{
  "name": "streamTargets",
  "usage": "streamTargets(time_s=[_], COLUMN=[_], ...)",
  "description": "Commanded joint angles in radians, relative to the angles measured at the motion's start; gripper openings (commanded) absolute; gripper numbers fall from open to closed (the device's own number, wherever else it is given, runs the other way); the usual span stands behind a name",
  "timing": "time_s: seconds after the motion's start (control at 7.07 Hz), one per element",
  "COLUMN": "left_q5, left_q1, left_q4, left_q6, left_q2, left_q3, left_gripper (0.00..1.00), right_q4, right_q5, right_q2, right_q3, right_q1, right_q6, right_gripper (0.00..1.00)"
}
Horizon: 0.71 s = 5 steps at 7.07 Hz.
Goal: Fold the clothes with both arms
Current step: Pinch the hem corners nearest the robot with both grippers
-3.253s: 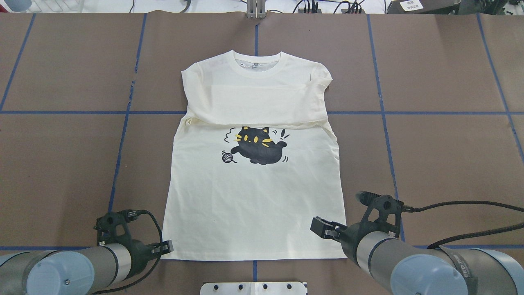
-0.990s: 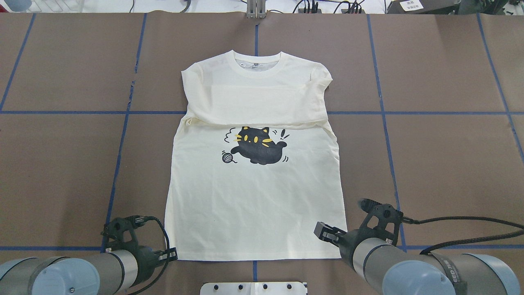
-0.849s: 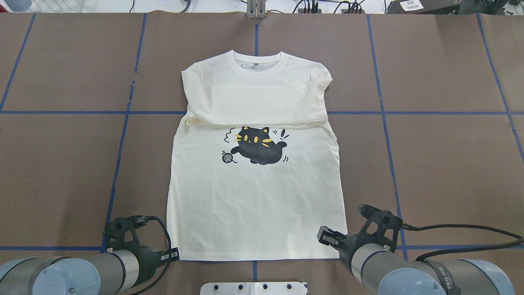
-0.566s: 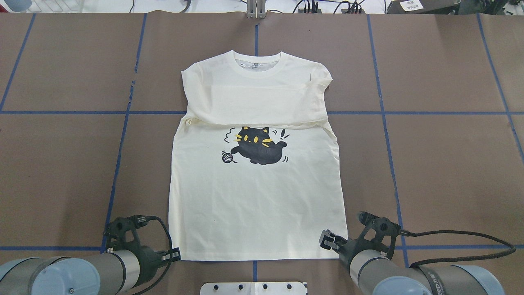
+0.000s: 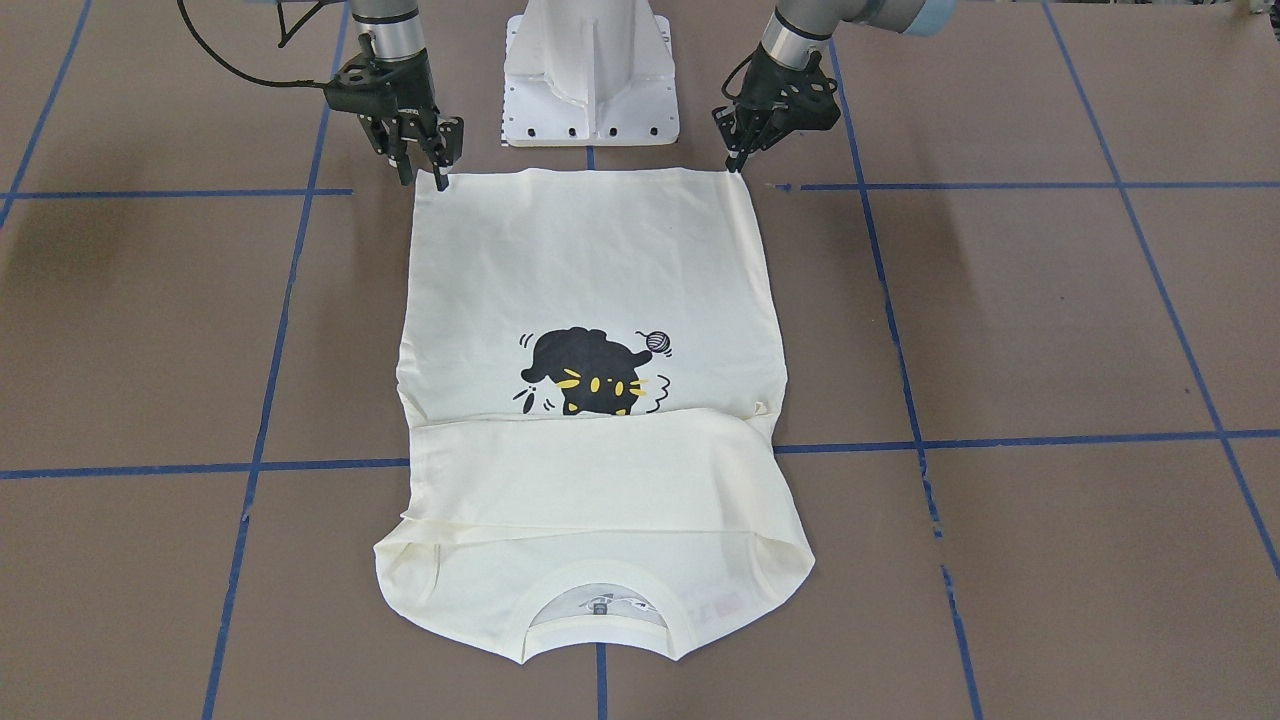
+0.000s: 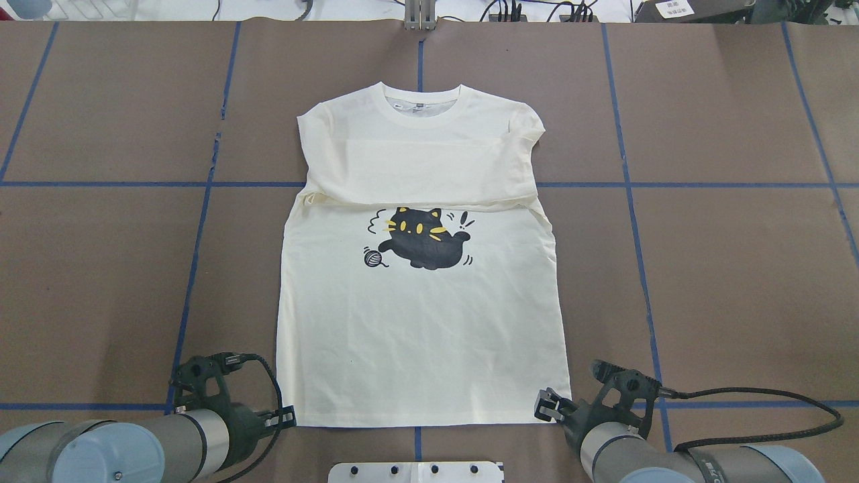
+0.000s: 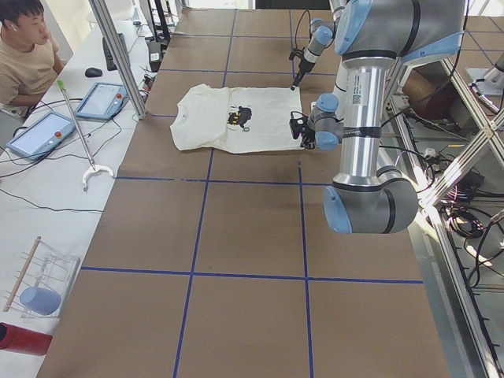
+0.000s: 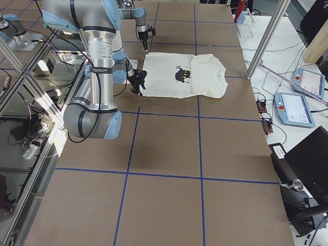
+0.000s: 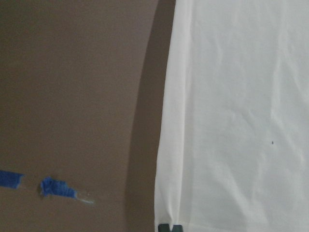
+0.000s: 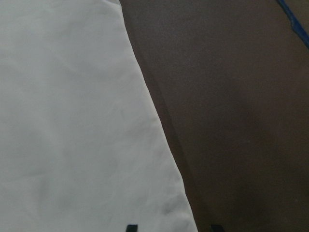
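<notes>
— What lies on the desk [image 6: 100, 268]?

— One cream shirt [image 6: 423, 335], flat and print side up. In the overhead view its collar points to 12 o'clock and its hem to 6.

— And the arms?

— The left arm [image 6: 134, 446] comes in low at 7 o'clock of the shirt, the right arm [image 6: 671, 463] at 5 o'clock. Both reach to the hem corners.

— Where is the cat print [image 6: 419, 245]?

— Mid-shirt. A folded layer crosses the chest on its 12 o'clock side, its lower edge meeting the cat's ears.

— How do the grippers stand?

— The left gripper [image 5: 736, 166] has its tips pressed together on the 7 o'clock hem corner. Its wrist view shows the cloth's side edge beside them. The right gripper [image 5: 424, 182] is spread at the 5 o'clock corner. In its wrist view one tip is over the cloth and the other over bare desk, with the side edge running between them.
</notes>
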<state>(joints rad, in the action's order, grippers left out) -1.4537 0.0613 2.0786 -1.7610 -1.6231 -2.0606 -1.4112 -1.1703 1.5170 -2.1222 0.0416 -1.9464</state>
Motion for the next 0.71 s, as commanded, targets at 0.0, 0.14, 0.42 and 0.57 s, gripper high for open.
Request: streamTargets(time_s=[0.0,0.14,0.42,0.57], left_q5=[-0.002,-0.002,-0.002,-0.001], left_q1=[0.0,0.0,0.0,0.0], left_q4=[0.002,0.002,0.0,0.002], left_q6=[0.0,0.0,0.0,0.0], left_q2=[0.002,0.002,0.0,0.0], left_q3=[0.001,0.001,0.001,-0.001], left_gripper=[0.0,0.0,0.0,0.0], right_q4=[0.0,0.0,0.0,0.0], right_q5=[0.009,0.009,0.011,0.011], right_q2=[0.003,0.003,0.003,0.003], right_q3=[0.001,0.001,0.001,0.001], right_q1=[0.015,0.017,0.027,0.029], right_q6=[0.0,0.0,0.0,0.0], right_gripper=[0.5,0.45,0.4,0.4])
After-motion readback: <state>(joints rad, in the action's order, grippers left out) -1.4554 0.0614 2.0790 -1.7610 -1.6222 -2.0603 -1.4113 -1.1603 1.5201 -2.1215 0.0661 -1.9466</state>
